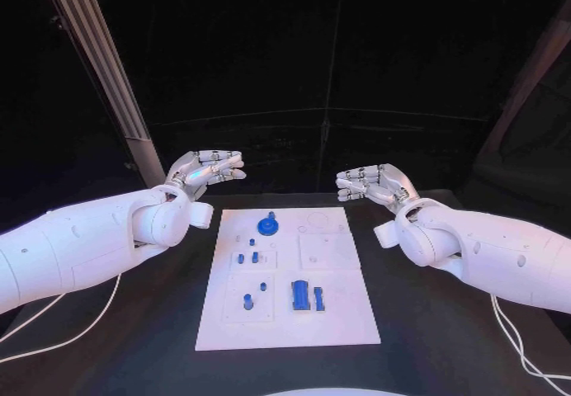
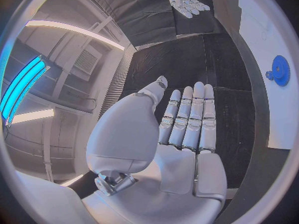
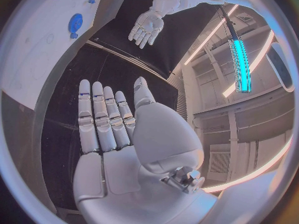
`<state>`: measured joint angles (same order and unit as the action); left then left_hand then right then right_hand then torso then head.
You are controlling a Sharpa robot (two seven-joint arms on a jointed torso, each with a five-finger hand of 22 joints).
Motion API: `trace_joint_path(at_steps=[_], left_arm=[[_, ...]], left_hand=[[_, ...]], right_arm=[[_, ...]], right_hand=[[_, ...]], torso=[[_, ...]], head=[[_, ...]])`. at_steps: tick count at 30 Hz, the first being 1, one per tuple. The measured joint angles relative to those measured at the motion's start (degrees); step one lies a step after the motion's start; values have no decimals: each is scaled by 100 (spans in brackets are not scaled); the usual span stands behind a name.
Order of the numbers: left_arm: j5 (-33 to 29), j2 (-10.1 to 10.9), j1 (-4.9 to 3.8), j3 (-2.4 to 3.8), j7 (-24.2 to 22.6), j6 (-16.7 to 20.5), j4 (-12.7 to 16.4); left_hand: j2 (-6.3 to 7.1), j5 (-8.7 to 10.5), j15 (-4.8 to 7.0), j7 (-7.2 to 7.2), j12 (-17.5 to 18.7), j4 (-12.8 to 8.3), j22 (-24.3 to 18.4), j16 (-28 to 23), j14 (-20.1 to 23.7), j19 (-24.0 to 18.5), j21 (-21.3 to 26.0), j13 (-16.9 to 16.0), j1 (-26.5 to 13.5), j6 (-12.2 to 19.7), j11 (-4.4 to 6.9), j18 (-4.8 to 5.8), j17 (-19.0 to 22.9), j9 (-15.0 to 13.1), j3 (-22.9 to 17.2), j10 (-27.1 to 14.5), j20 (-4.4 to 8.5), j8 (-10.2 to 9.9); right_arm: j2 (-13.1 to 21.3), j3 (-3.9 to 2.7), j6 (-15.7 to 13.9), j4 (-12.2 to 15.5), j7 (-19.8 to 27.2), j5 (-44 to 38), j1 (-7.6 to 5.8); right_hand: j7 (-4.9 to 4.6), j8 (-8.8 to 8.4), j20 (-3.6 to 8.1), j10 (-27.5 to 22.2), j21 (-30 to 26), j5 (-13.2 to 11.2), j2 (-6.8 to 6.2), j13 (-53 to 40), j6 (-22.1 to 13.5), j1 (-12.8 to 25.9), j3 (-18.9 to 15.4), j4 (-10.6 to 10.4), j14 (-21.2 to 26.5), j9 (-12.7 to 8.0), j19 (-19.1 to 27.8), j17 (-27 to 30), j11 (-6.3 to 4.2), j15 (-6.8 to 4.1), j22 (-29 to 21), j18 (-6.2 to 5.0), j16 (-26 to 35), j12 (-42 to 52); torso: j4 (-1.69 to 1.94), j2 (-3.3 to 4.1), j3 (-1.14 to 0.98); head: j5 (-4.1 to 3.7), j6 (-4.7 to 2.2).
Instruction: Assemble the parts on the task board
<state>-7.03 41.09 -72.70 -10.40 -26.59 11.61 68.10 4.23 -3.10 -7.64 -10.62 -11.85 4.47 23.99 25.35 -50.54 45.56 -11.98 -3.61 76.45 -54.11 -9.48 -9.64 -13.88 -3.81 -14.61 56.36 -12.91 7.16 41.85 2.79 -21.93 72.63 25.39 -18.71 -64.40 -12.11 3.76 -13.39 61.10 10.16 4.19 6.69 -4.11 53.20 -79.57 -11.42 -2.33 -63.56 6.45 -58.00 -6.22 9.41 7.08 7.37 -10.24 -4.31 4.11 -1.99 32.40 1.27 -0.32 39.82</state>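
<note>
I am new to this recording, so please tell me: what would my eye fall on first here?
First, the two white hands, the left hand and the right hand, raised open above the far end of the black table. Between the arms lies the white task board, with a blue gear near its far end and smaller blue parts nearer the robot.

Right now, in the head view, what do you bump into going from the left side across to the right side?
Left hand → white task board with its blue gear → right hand. Both hands are raised above the black table with their fingers apart, holding nothing.
</note>
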Motion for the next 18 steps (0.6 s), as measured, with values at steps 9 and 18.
trace_joint_path(at_steps=[9,18], left_arm=[[-133,-246,78,3,-14,15,-295],[-89,-131,297,205,-4,254,140]], left_hand=[[-194,73,-32,94,381,-102,-652,-1014,29,-207,436,71,-305,283,9,-1,551,75,293,-283,-143,-156],[-371,239,231,391,633,-381,-1197,-1488,1591,-1553,727,296,-2589,1874,303,212,812,312,637,-1943,300,-570]], right_arm=[[-283,-12,154,-516,233,288,3],[-124,-77,-84,19,212,420,118]], right_hand=[[68,-63,162,-239,-126,-69,67,104,-215,482,51,263,-182,-210,-169,260,-91,-118,-158,0,81,-72],[424,-297,531,-2077,-404,-336,-249,341,-1813,2825,400,235,1867,-550,1702,542,-353,-529,-573,227,343,-325]], torso=[[7,-47,-30],[94,-80,-70]], head=[[38,-222],[32,-418]])
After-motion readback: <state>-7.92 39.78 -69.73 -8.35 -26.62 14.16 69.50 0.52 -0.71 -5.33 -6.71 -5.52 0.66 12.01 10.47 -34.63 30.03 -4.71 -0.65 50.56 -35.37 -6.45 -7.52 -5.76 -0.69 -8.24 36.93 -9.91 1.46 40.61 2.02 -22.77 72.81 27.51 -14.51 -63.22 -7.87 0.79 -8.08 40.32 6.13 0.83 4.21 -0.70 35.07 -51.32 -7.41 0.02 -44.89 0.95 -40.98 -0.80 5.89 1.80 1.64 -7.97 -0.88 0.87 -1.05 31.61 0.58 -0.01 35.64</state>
